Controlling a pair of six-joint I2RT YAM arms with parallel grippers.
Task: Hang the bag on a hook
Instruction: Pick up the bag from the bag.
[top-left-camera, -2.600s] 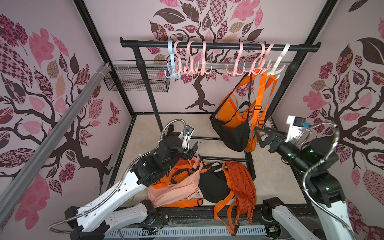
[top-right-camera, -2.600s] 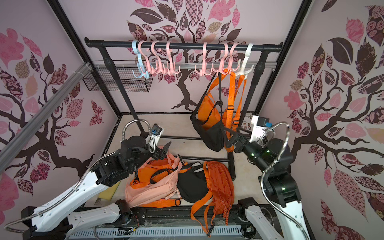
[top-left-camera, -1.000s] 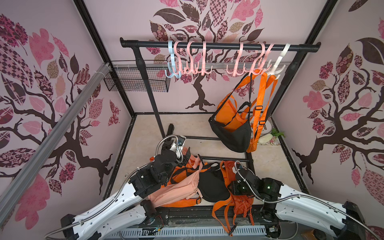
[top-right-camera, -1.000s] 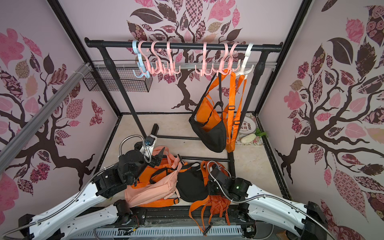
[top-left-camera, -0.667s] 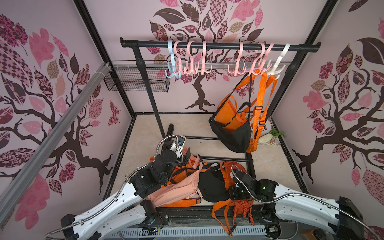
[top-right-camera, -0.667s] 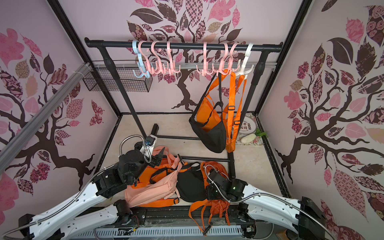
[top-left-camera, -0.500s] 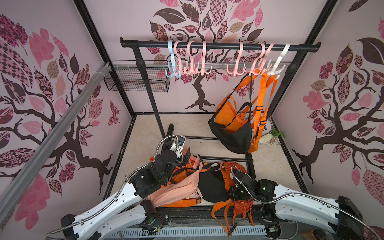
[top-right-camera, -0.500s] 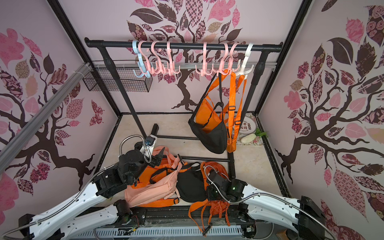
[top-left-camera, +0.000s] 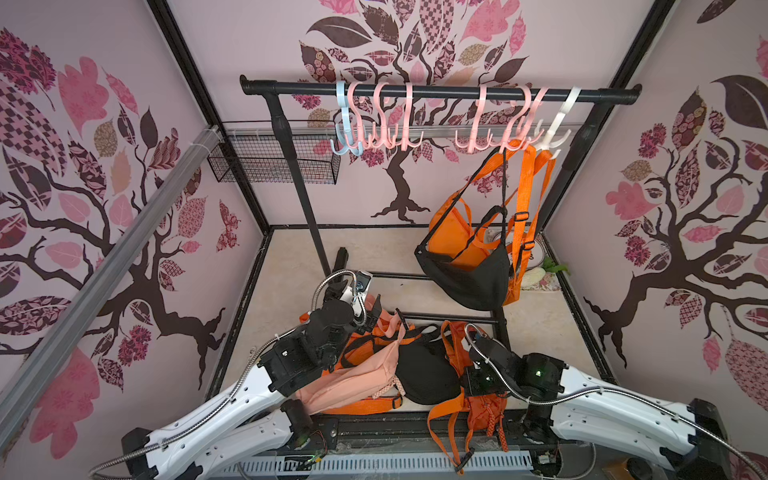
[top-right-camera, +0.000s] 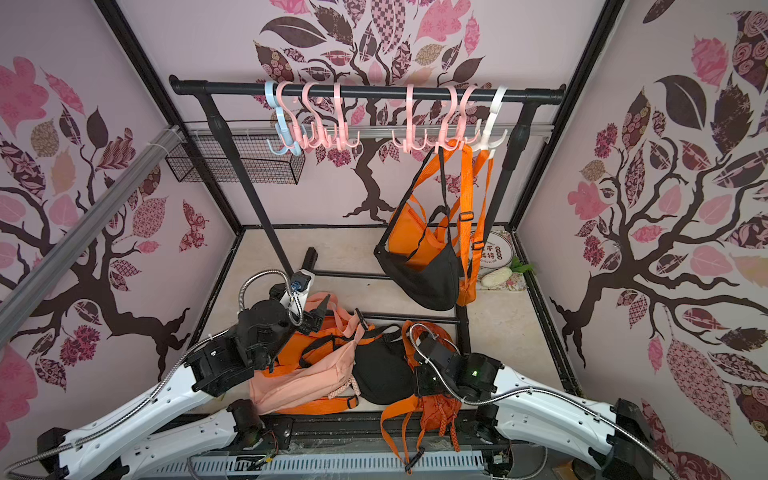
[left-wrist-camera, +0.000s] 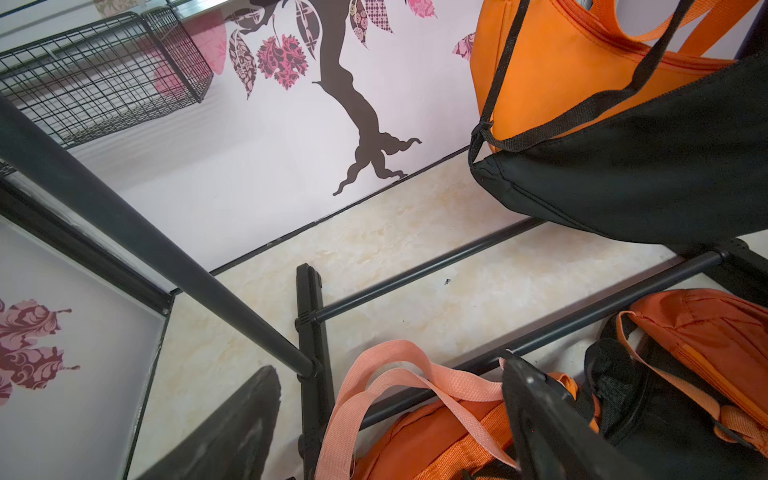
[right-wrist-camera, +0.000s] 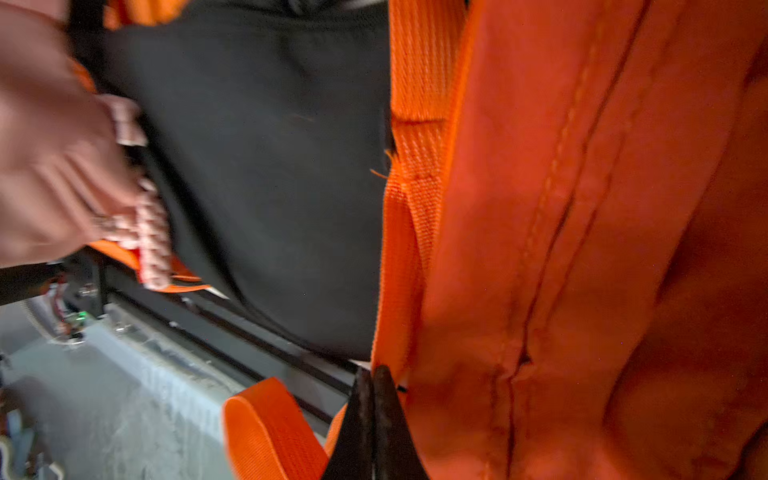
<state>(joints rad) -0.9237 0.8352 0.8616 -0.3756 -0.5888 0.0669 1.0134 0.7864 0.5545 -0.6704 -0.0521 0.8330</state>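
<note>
1. Right gripper (right-wrist-camera: 371, 380) has its jaws pressed together, with the tips against the edge of an orange strap (right-wrist-camera: 409, 232) on the backpack (top-left-camera: 484, 409). Whether any webbing is pinched between them cannot be told.
2. Right arm (top-left-camera: 602, 409) lies low, stretched from the front right corner towards the middle, with its wrist turned down over the backpack.
3. Backpack lies on the floor at the front, at the end of a pile and touching a black bag (top-left-camera: 424, 370). Its loose straps trail over the front edge.
4. Left gripper (left-wrist-camera: 386, 415) stands wide apart and holds nothing. A pink strap (left-wrist-camera: 399, 365) loops up between its fingers.
5. Left arm (top-left-camera: 216, 415) rises from the front left corner. Its wrist is above the pile's far edge, over a pink bag (top-left-camera: 353, 380), and the gripper points towards the rack's foot.
6. Hooks (top-left-camera: 478, 124) hang on the rail (top-left-camera: 436, 89). An orange-and-black bag (top-left-camera: 465, 266) hangs from those near the white hook (top-left-camera: 557, 124).
</note>
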